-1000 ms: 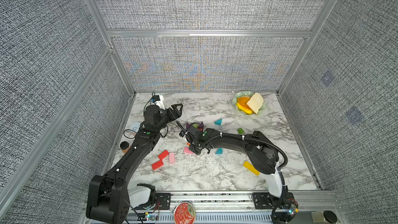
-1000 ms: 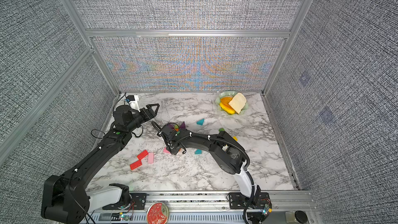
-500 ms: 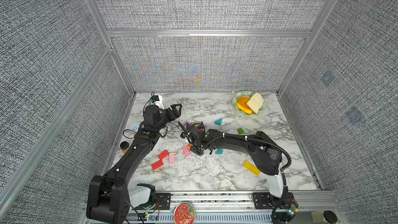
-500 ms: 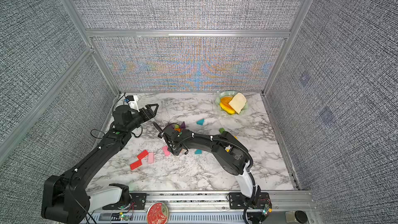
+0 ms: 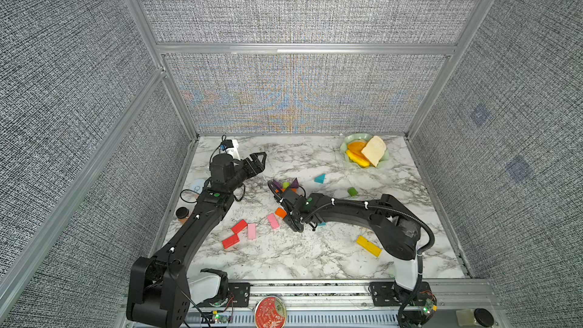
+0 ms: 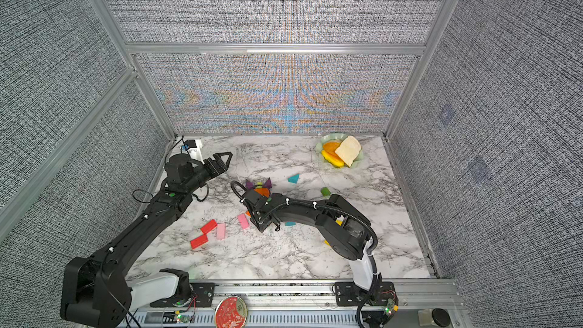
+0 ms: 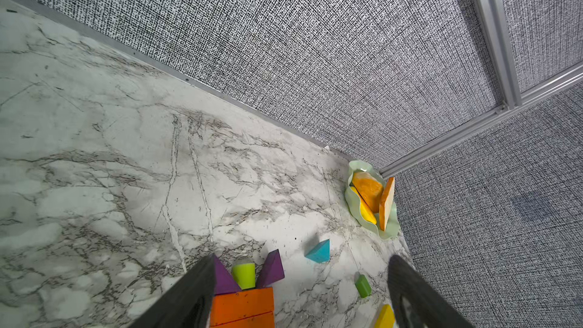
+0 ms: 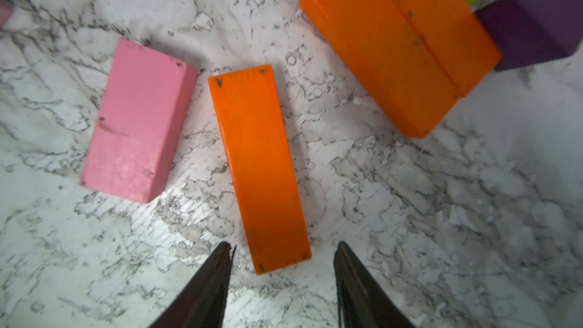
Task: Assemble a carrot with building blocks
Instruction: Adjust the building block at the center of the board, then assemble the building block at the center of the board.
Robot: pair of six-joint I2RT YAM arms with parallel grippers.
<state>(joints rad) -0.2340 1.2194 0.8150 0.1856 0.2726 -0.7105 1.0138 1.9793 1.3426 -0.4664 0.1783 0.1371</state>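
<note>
Left claw [image 5: 261, 161] hangs spread and empty, parked out of the way I guess. Right claw [image 8: 282, 246] is spread too, with one end of a loose orange bar [image 8: 258, 165] lying flat between its tips. It's probably the next piece for the half-built carrot [image 8: 400, 48] ahead.

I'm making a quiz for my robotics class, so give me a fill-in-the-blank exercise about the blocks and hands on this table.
1. The lime-green wooden stub stands between two ___ wooden triangles.
2. The right hand is ___, poised over the end of the loose orange wooden bar.
3. Beside that bar lies a ___ wooden block.
4. The left hand is open and grips ___.
Missing words: purple; open; pink; nothing.
</note>
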